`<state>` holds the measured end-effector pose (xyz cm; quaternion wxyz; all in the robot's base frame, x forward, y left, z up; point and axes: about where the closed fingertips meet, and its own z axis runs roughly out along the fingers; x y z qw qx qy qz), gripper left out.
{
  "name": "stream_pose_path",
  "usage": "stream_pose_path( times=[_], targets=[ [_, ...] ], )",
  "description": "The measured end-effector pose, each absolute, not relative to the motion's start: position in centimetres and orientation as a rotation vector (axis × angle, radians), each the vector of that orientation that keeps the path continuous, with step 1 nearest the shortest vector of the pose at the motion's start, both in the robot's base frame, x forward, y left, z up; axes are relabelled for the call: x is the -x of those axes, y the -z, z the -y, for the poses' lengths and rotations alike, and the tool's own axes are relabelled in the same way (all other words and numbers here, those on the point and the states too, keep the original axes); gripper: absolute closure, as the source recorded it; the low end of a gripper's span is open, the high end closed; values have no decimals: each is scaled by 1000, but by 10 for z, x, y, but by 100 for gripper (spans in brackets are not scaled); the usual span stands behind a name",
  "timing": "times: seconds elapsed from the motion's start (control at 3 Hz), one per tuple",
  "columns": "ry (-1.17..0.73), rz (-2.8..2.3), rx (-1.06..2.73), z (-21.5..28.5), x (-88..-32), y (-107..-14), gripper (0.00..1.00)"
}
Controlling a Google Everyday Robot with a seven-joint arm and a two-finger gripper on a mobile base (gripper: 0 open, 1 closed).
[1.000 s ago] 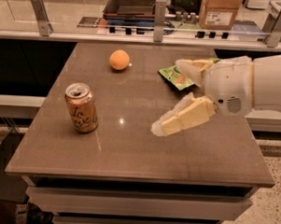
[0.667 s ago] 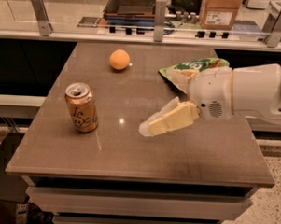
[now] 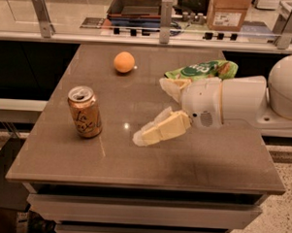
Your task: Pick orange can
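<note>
Over the middle of the tabletop (image 3: pixel 134 171), in the single camera view, the gripper (image 3: pixel 151 110) is seen with its jaws spread wide and nothing held between them. Compared with the pictures from a second earlier, the gripper has been carried across the tabletop toward its left-hand side, so that the gap to the orange can (image 3: pixel 84 112) has been narrowed. More of the green snack bag (image 3: pixel 201 70) at the back right of the tabletop has been uncovered behind the arm. The can itself has not been shifted. It is found standing near the tabletop's left edge, toward the front, and is not yet touched. The approach is therefore judged to be under way, with the grasp not yet begun.

The can is set upright, its long axis vertical to the tabletop. Its silver pull-tab top is turned upward, and its dark cursive lettering is turned toward the front edge of the tabletop. A sideways closing of the jaws around its round wall is judged suitable. The orange fruit (image 3: pixel 124 62) is left at the back of the tabletop, well apart from the can.
</note>
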<state>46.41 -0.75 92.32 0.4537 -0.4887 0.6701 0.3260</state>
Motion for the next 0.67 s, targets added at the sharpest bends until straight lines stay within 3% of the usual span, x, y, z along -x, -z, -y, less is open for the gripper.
stream_pose_path(
  times=[0.67],
  targets=[
    [-860, -1626, 1189, -8, -467, -888, 0]
  ],
)
